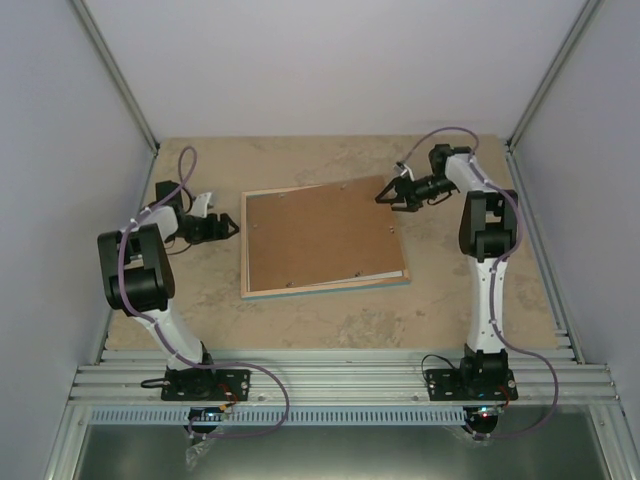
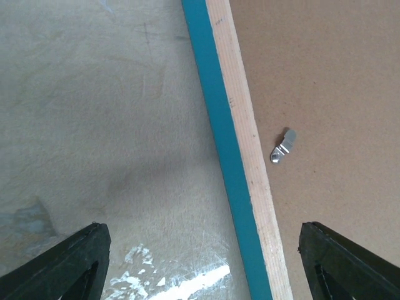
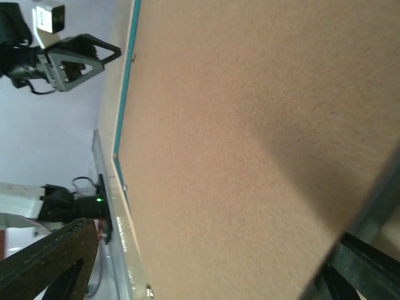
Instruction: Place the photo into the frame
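1. Left gripper point(image 1: 230, 228) is spread wide and grips nothing. It sits at the left edge of the frame point(image 2: 219, 144), and in my left wrist view that edge runs up between my two fingers point(image 2: 69, 262).
2. My right gripper point(image 1: 388, 196) is spread wide too, with nothing clamped, at the frame's far right corner. In its wrist view the backing point(image 1: 315, 235) fills the space between the fingers. I cannot tell whether either finger touches it.
3. The frame lies flat and face down in the middle of the table point(image 1: 450, 300), between my two grippers. Its turquoise shows only as a thin strip along the outer side, with the pale wood rim facing up.
4. Its long axis appears to run left to right, turned slightly so the right end sits a little farther from my bases than the left.
5. Count: one frame, one backing, and one metal clip point(image 2: 283, 145) seen clearly, lying on the backing just inside the left rim. Other specks along the edges are too small to count.
6. The backing lies askew on the frame, brown side up, its far right part over the wood rim. Whatever lies beneath it is hidden.
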You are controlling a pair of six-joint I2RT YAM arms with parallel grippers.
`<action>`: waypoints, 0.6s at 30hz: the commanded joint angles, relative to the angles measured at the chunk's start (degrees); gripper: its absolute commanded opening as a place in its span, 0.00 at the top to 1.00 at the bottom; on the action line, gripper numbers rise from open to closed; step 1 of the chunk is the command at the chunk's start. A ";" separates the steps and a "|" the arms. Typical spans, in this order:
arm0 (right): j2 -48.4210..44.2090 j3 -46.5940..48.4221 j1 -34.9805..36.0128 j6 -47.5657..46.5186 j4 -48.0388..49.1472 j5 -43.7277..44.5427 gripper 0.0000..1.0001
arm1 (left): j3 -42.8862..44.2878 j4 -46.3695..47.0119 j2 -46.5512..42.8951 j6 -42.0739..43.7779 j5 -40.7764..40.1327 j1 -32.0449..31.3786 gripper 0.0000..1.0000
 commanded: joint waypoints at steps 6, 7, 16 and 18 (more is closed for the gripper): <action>-8.15 -0.03 -3.29 -6.16 1.92 14.64 0.19 | -1.93 3.75 -3.56 -2.37 -1.97 -0.03 0.15; -8.26 -1.30 -4.80 -6.62 2.31 15.27 0.22 | -2.07 3.83 -3.34 -2.52 -1.52 -0.03 0.15; -10.01 -14.14 -4.45 -10.07 8.97 19.97 0.52 | -3.99 3.91 -1.41 -2.17 0.76 -0.94 0.23; -9.83 -16.48 -3.95 -10.42 9.83 20.37 0.52 | -4.44 3.23 -0.48 -1.59 1.24 -2.22 0.27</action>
